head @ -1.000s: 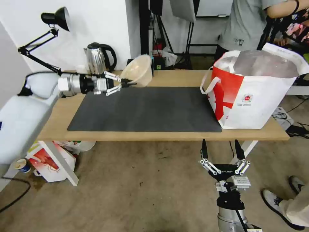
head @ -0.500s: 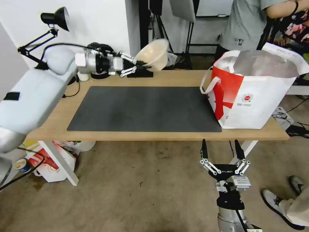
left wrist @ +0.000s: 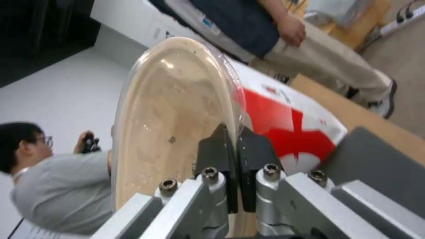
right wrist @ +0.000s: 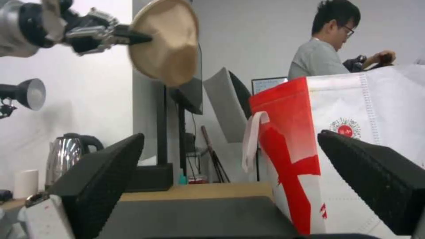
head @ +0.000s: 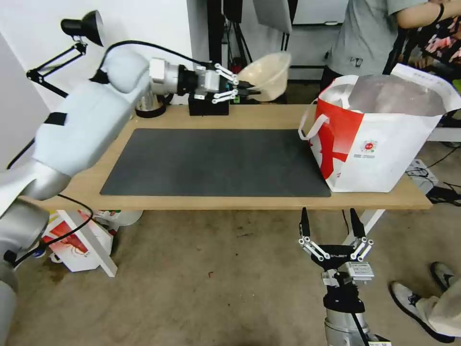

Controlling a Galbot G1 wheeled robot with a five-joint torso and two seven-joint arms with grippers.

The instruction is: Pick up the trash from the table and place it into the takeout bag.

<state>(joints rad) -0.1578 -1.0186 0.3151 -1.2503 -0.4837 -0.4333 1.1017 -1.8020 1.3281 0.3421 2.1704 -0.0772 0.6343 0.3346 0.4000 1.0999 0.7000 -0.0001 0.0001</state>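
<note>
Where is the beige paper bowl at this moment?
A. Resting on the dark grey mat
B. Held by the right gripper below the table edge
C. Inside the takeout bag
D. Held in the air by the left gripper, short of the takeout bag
D: the left gripper has its fingers shut on the rim of the beige paper bowl, tilted in the air, not yet over the takeout bag.

We see our right claw [right wrist: 230, 186] with its two black fingers [right wrist: 102, 172] spread wide apart low in front of the table [right wrist: 199, 192]. At two o'clock the takeout bag [right wrist: 354, 159] stands on the table beside the dark mat [right wrist: 195, 215]. High at twelve o'clock our left claw [right wrist: 132, 37] grips the beige paper bowl [right wrist: 168, 43] by its rim, tilted on edge in the air.
</note>
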